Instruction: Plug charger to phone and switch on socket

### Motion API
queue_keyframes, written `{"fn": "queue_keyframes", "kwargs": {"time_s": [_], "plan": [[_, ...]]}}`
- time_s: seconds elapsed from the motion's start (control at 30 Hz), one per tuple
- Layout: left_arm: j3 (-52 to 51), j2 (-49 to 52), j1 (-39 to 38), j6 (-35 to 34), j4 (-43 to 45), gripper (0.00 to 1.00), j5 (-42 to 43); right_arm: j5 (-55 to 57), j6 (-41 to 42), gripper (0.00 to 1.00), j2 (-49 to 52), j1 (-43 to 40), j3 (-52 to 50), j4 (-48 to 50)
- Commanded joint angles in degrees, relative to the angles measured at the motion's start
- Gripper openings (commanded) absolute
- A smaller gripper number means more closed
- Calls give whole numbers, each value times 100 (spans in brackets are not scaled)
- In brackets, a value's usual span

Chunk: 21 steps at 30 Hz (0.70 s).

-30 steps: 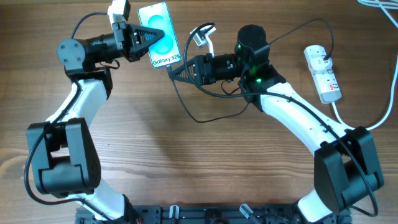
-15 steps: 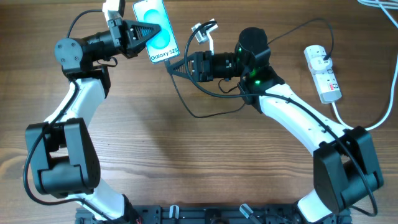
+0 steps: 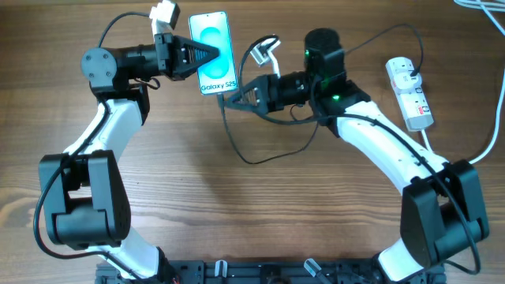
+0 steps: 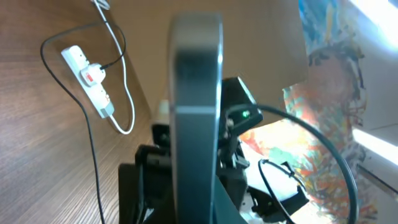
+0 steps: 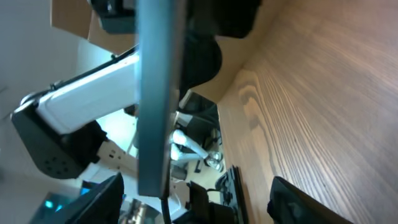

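My left gripper (image 3: 210,54) is shut on the phone (image 3: 215,52) and holds it off the table, teal screen up. In the left wrist view the phone (image 4: 196,106) shows edge-on between the jaws. The charger's black cable (image 3: 251,160) leaves the phone's near end, loops over the table and runs to the white adapter (image 3: 405,76) in the socket (image 3: 411,96). My right gripper (image 3: 235,98) stands open just at that end of the phone. From the right wrist camera its fingers (image 5: 94,200) stand wide on both sides of the phone's end (image 5: 158,99) and the cable (image 5: 165,208). The plug tip is hidden.
The socket's thick white cord (image 3: 478,155) curves off to the right edge. The socket (image 4: 91,82) also shows far left in the left wrist view. Another pale cable (image 3: 483,13) crosses the top right corner. Bare wood table (image 3: 260,221) lies in front of both arms.
The right gripper has opened and let go of the cable end at the phone. The left gripper has carried the phone slightly right and nearer.
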Motion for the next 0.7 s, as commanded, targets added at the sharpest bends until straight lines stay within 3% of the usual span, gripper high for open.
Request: {"fn": "queue_keyframes", "kwargs": {"time_s": [0.0, 0.13, 0.27, 0.4, 0.43, 0.67], "plan": [[9, -55, 11, 133, 42, 4, -284, 44, -448, 69, -20, 155, 46, 39], [9, -55, 11, 136, 42, 4, -282, 190, -442, 38, -20, 236, 46, 44], [9, -52, 11, 221, 39, 4, -280, 341, -424, 37, -20, 236, 46, 70], [9, -52, 11, 227, 39, 4, -275, 595, -225, 16, -20, 234, 46, 210], [9, -52, 11, 240, 39, 4, -264, 621, -162, 4, -20, 234, 46, 249], [9, -52, 11, 315, 42, 4, 59, 800, 636, 4, -20, 225, 46, 984]]}}
